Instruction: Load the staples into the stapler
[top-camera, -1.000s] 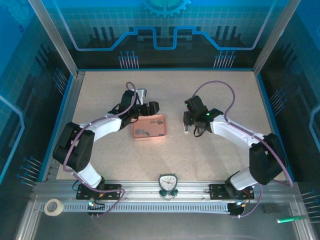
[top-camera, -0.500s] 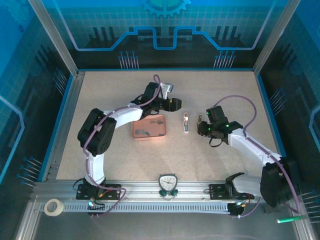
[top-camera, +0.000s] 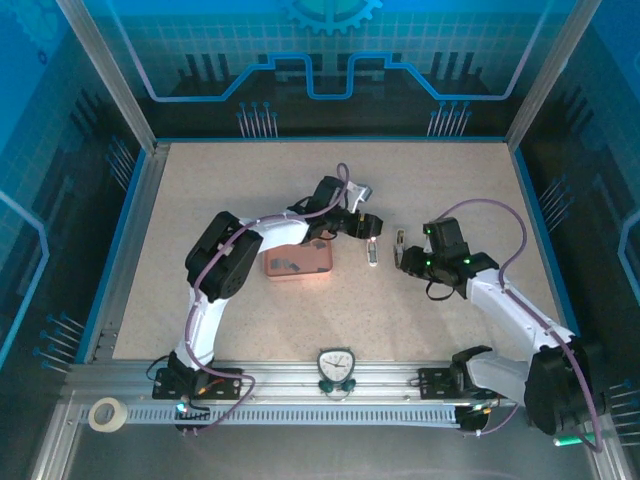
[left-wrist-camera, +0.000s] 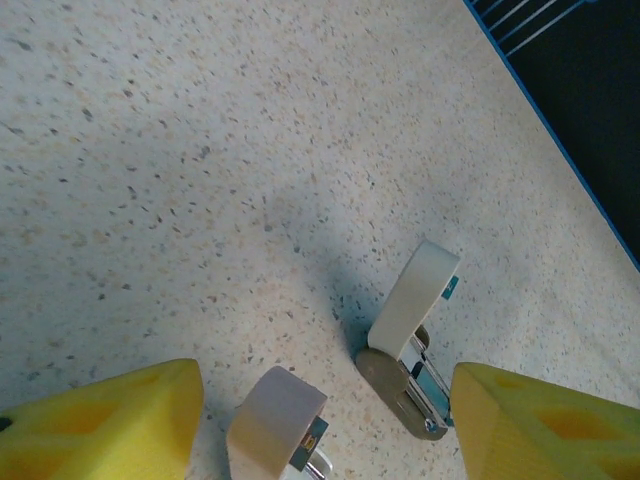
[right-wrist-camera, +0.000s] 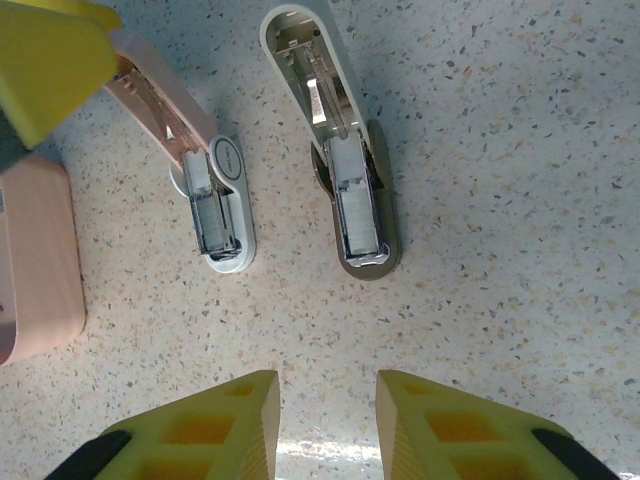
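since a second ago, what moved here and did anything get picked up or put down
The right gripper set nothing down and backed off to the right, part open and empty. The left gripper swung from the far edge of the tray rightward to the stapler, fingers open over it. The tray and its staples stayed put.

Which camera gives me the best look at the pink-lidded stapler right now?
Right wrist: the pink-lidded stapler lies open and close up, its staple channel visible. Left wrist cuts the stapler off at the bottom edge. Top external shows a tiny sliver.
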